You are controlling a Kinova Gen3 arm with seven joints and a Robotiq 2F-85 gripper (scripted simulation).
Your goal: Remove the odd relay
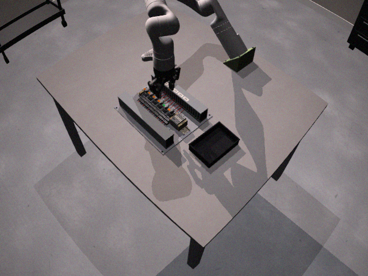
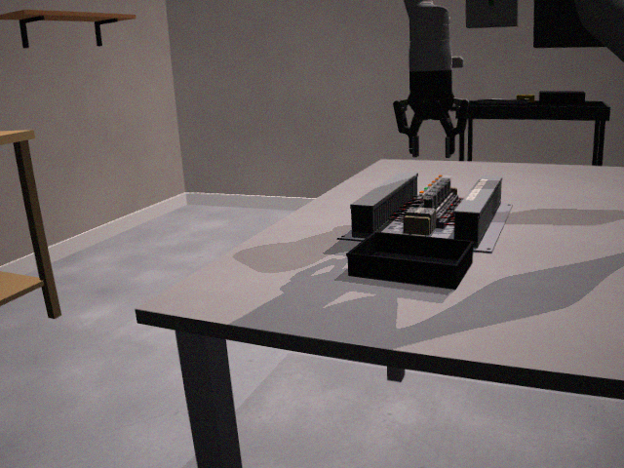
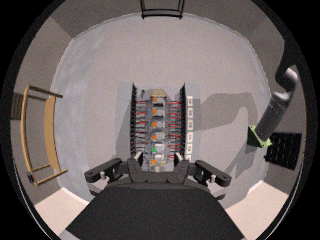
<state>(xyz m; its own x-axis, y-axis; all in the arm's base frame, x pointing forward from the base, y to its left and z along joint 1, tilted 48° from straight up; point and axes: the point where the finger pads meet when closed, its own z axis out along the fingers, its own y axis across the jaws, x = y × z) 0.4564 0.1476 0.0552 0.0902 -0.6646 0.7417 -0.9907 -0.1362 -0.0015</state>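
The relay with the green button (image 1: 164,105) (image 2: 425,189) (image 3: 154,149) sits in the socket row, second from the end nearest the tray. The other relays have orange buttons, such as the end one (image 1: 169,110) (image 3: 155,161) beside it. The black parts tray (image 1: 224,153) (image 2: 403,272) stands on the table off that end of the panel, with nothing visible inside; it is not seen in the wrist view. My gripper (image 1: 165,91) (image 2: 431,153) (image 3: 158,157) is open and empty, pointing down, high above the relay row. Its fingers stand to both sides of the row in the wrist view.
Two tall grey wire ducts (image 1: 145,120) (image 1: 190,102) flank the relays, with red wires between. A block-shaped module (image 1: 178,121) (image 2: 419,221) sits at the row's tray end. A second arm (image 1: 230,41) (image 3: 272,112) with a green-edged plate (image 1: 242,60) (image 3: 259,137) stands off to one side.
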